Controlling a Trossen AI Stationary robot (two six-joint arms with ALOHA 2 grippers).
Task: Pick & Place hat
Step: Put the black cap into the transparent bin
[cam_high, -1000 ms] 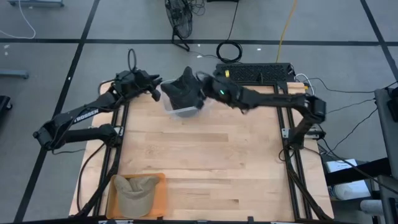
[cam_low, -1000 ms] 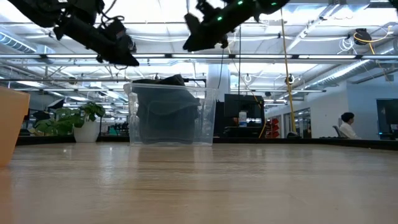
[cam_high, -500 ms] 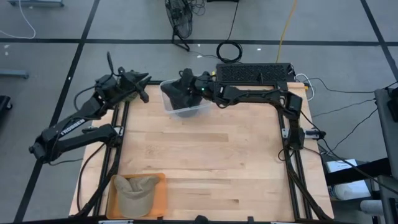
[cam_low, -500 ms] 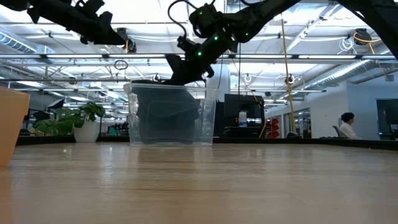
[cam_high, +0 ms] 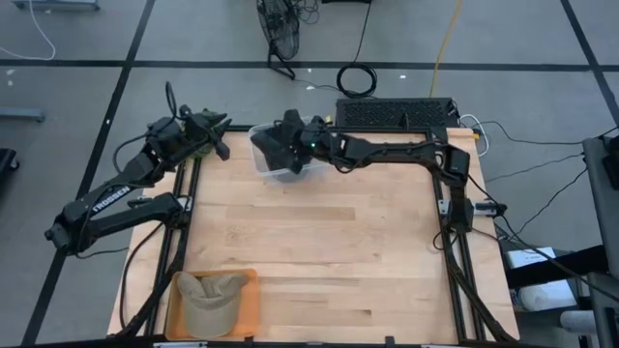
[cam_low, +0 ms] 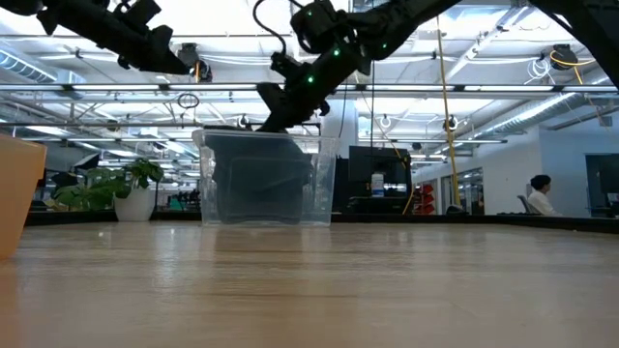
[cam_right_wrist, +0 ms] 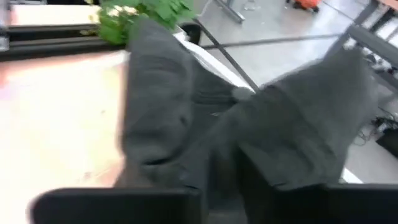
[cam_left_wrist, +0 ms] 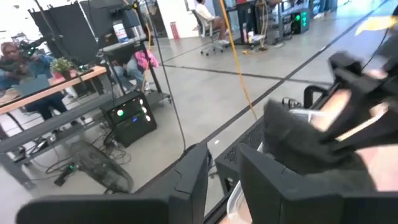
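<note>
A dark grey hat sits crumpled in a clear plastic bin at the table's far edge, showing through the bin wall in the low view. My right gripper reaches in from the right and is down at the bin's top rim, shut on the hat. My left gripper hovers open to the left of the bin, raised above the table and touching nothing. Its wrist view looks past its fingers at the hat and the other arm. My right gripper holds the dark hat by a fold of cloth at its top, which fills the gap between the two fingers. The fingers slant down from the table's right side. The rest of the hat is inside the bin, slack; how many layers are held cannot be told.
A tan cap lies on an orange tray at the near left corner; the tray's side shows in the low view. A black mesh-faced box lies beyond the far edge. Bare wood spreads across the middle.
My left gripper has drawn back from the hat toward the table's left edge. My right gripper has reached toward the left and come down from well above the bin onto the hat. The hat, first bulging above the rim, now sits lower in the bin.
</note>
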